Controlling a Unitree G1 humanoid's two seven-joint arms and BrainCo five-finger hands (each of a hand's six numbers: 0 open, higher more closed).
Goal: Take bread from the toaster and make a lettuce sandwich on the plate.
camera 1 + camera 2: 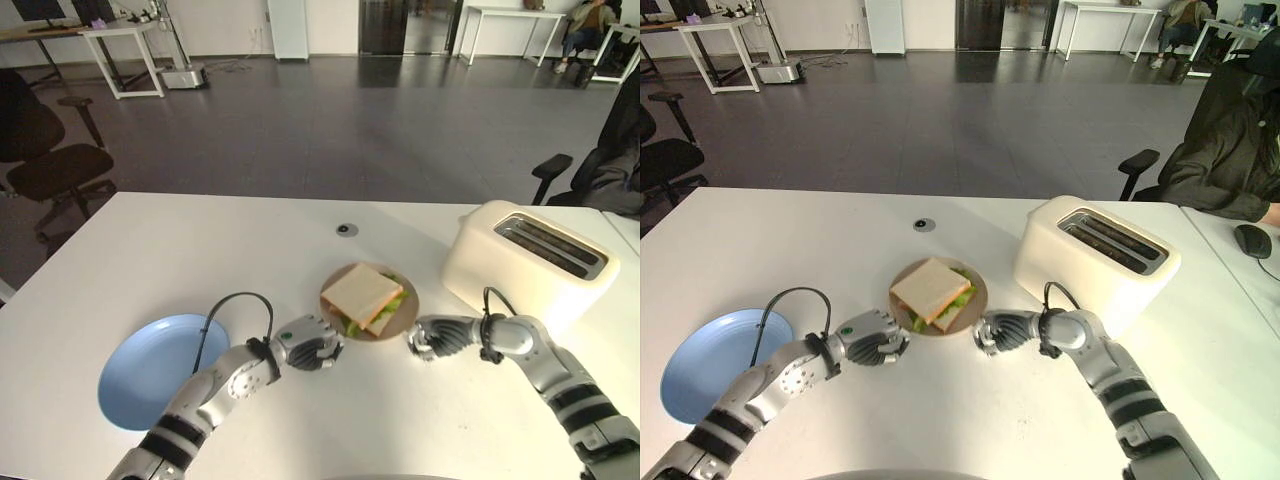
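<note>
Flanking the plate (406,318) at frame centre with left hand (305,345) and right hand (435,338), both clenched, grasping nothing. Showing the sandwich (365,295) lying on that plate, toaster (520,270) sitting at right.

Sandwich (365,297) sits on plate (408,310), approx. mid-desk (200,260). Toaster (525,265) stands to its R, near but apart. Second plate (150,370) lies far L, closer to front edge. Small round insert (347,230) in desk behind sandwich. L robot hand (308,343) just L-front of plate rim, betw. the two plates; R robot hand (440,337) just R-front, before toaster.
</note>
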